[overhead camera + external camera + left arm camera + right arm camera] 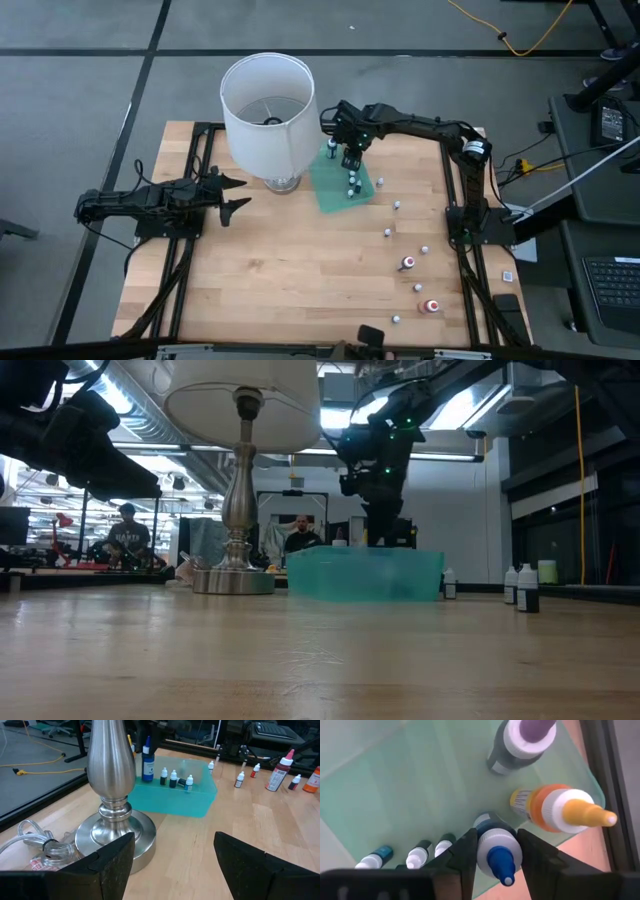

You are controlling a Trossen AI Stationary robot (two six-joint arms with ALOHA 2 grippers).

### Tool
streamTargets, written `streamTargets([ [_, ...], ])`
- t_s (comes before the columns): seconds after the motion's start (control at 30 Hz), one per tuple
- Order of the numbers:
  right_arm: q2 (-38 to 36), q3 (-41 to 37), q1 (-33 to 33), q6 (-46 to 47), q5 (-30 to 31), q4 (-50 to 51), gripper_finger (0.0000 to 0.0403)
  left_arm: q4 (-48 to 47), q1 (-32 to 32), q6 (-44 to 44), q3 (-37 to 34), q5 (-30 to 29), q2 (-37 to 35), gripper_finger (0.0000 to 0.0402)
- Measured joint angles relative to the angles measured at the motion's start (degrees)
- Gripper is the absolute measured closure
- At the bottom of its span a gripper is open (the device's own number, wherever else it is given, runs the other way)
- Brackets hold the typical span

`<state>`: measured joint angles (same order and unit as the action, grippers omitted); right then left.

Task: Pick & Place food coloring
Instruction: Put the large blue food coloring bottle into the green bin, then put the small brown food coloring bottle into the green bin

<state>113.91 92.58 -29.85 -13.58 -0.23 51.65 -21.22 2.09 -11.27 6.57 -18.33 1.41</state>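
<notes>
The food coloring is a set of small bottles. Three tiny ones stand in the translucent green tray, and a purple-capped bottle and an orange one stand there too. Several more are scattered on the table's right side. My right gripper is over the tray beside the lamp, shut on a blue-tipped bottle. My left gripper waits open at the table's left, near the lamp base. My right gripper pinches the blue-tipped bottle at its white collar, just below the tip, between its two fingers. The fingers come from above, pointing steeply down. The bottle stays upright inside the tray; whether its bottom rests on the tray floor I cannot tell.
A tall lamp with a white shade and a metal stem stands close to the tray's left. A coiled cord lies by its base. Bare wood lies at the table's middle and near edge. People sit in the room behind.
</notes>
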Motion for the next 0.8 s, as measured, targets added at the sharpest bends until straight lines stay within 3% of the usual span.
streamTargets([
  [0.47, -5.9, 0.5, 0.0, 2.8, 0.1, 1.3, 0.0155, 0.0, 0.0, 0.0, 0.0, 0.0, 0.0, 0.0133],
  [0.8, -14.6, 0.4, 2.2, 13.4, 1.0, 10.2, 0.0138, 0.0, 0.0, 0.0, 0.0, 0.0, 0.0, 0.0136],
])
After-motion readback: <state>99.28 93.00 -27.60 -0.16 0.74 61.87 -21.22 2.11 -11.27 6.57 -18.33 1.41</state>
